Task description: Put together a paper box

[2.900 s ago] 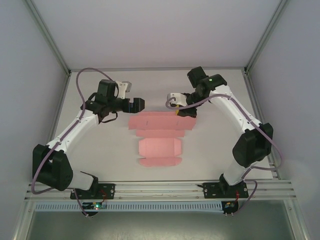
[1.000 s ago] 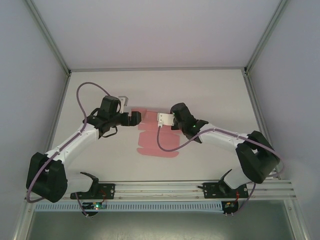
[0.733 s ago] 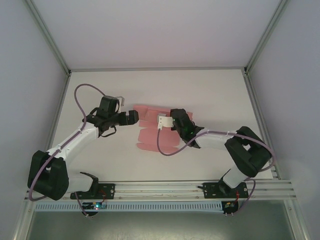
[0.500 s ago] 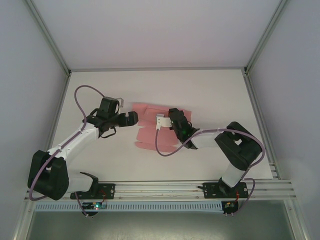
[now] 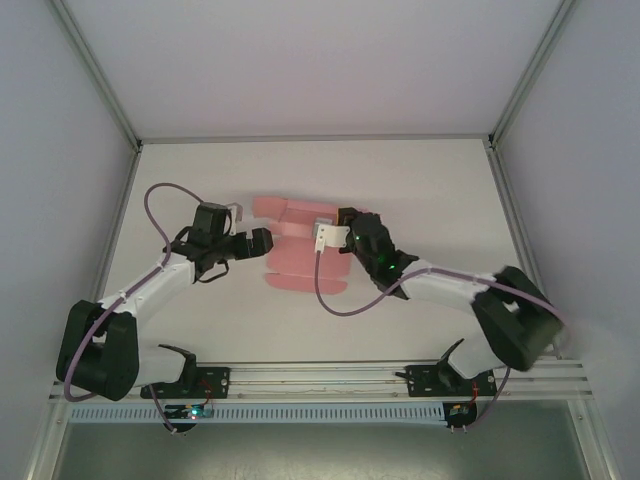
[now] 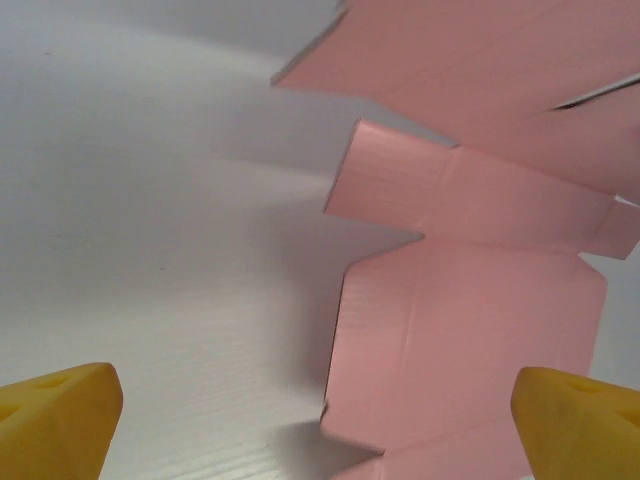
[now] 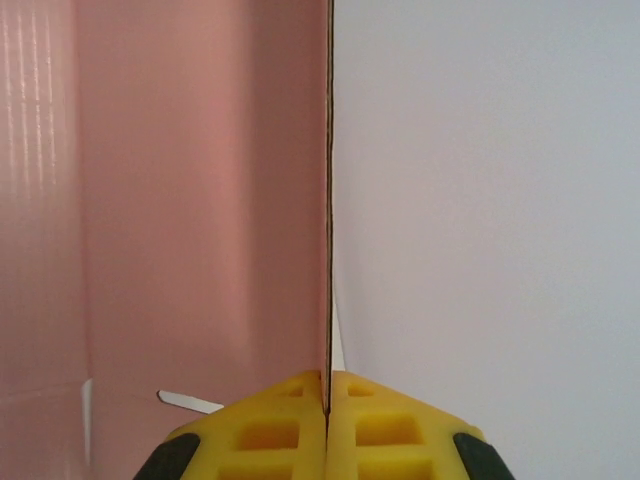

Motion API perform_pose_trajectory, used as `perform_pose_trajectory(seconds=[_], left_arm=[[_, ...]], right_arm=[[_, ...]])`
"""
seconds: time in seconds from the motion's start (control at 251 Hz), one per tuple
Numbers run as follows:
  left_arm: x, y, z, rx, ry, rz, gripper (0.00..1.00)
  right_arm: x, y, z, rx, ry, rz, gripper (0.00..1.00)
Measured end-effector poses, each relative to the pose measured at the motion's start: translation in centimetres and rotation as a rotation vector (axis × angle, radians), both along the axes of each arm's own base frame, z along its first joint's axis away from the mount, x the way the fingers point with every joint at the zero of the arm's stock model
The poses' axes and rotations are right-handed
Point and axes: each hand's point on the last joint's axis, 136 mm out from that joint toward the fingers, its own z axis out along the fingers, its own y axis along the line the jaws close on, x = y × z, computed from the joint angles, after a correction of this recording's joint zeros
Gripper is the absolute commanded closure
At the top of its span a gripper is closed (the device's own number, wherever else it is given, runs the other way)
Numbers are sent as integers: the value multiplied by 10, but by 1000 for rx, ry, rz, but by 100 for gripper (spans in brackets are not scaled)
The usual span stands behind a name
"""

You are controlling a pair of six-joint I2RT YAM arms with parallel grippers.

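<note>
No writing, label or number can be read anywhere.

The paper box [image 5: 300, 265] is held up over the table [image 5: 430, 190] by the right tool [image 7: 328, 390].

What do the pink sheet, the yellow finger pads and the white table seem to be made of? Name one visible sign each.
Paper box: thin matte card; it shows pressed creases, and a hairline edge when seen end-on.
Yellow pads: probably moulded plastic or rubber; they have square recesses and a dull surface.
Table: likely white laminate; it has a faint wood-like grain and a soft sheen.
</note>
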Motion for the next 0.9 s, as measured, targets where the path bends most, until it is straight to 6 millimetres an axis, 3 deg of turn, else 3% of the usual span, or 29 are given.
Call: perform_pose_trajectory(seconds=[0.076,0.184,0.287,0.427,0.639,0.798,0.898], left_arm=[[2,-5,-1,-45,-46,-20,2],[7,-12,5,-103,-125,-50,17],[15,-21,25,-154,-212,-87,29],[21,-32,50,-212,-326,-140,29],[23,-31,52,-201,-366,-142,34],[23,-35,51,-211,-369,-171,52],[20,-39,49,-225,-359,-200,73]], right_arm=[[-7,0,27,85,15,44,100],[-14,-5,42,171,79,90,100],[-19,-11,31,208,175,109,100],[-26,-17,11,227,291,111,100],[-29,-23,2,297,394,118,100],[-28,-29,3,348,436,108,100],[-29,-27,6,361,449,114,100]])
